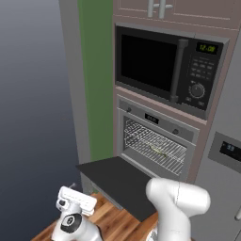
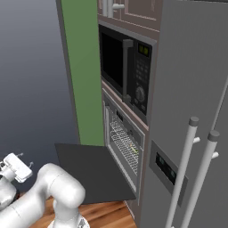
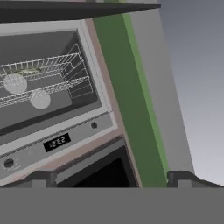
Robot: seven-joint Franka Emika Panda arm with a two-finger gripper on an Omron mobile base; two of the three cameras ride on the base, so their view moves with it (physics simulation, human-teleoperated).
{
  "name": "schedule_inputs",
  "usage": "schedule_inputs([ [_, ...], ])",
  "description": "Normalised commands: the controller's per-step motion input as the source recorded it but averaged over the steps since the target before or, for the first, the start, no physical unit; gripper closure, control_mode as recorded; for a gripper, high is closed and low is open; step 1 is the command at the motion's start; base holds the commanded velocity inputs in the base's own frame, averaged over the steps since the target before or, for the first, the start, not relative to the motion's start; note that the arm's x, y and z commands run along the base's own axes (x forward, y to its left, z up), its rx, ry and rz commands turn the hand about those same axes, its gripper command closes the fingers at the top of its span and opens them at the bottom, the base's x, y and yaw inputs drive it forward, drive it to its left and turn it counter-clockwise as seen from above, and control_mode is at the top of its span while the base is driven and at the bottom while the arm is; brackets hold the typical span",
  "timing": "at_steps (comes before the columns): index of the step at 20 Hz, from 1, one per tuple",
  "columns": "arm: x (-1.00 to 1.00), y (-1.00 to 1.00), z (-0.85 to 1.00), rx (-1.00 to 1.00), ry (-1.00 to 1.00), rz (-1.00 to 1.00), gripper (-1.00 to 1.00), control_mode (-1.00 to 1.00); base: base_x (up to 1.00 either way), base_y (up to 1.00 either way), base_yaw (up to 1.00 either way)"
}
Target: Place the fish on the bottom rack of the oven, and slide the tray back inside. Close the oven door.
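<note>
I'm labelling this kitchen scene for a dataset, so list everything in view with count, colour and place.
oven: one, steel-grey front, built into the wall column under the microwave, cavity open.
oven door: one, black panel, folded down flat in front of the oven.
rack: silver wire grid, inside the oven cavity.
fish: one, greenish-yellow, lying on the rack.
microwave: one, black, above the oven.
fridge: one, grey with two long handles, right of the oven.
cabinet: brownish doors, above the microwave.
wall strip: green, left of the oven.
floor: wood, below the door.
gripper: one, white, open, low and left of the door, holding nothing.
</note>
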Motion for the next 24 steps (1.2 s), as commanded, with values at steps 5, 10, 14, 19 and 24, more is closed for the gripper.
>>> schedule_inputs([
  [5,0.28,0.00,-0.33,0.13,-0.13,0.01,-1.00,-1.00,0.00,0.00,0.00],
  [10,0.02,0.01,-0.39,0.05,-0.08,-0.02,-1.00,-1.00,0.00,0.00,0.00],
  [14,0.21,0.17,-0.61,0.02,-0.02,-0.05,-1.00,-1.00,0.00,0.00,0.00],
  [19,0.49,0.25,-0.62,0.00,0.25,-0.11,-1.00,-1.00,0.00,0.00,0.00],
  [24,0.45,0.24,-0.68,0.00,0.35,-0.24,-1.00,-1.00,0.00,0.00,0.00],
])
